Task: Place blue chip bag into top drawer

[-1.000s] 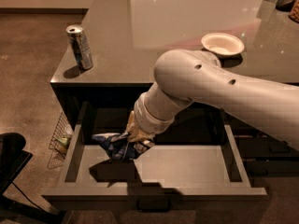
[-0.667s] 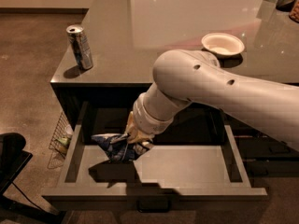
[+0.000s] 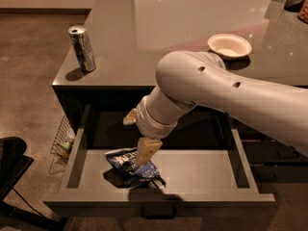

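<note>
grey top drawer (image 3: 202, 170) stands pulled open under the worktop (image 3: 159, 28). the blue chip bag (image 3: 126, 161) lies crumpled on its floor, left of centre. the white arm's pincer (image 3: 137, 139) hangs over the bag, tan fingers (image 3: 147, 150) spread wide, gripping nothing, the lower one touching the foil.

Claw (image 3: 139, 148) over blue chip bag (image 3: 126, 161) lying left in top drawer (image 3: 202, 171).
</note>
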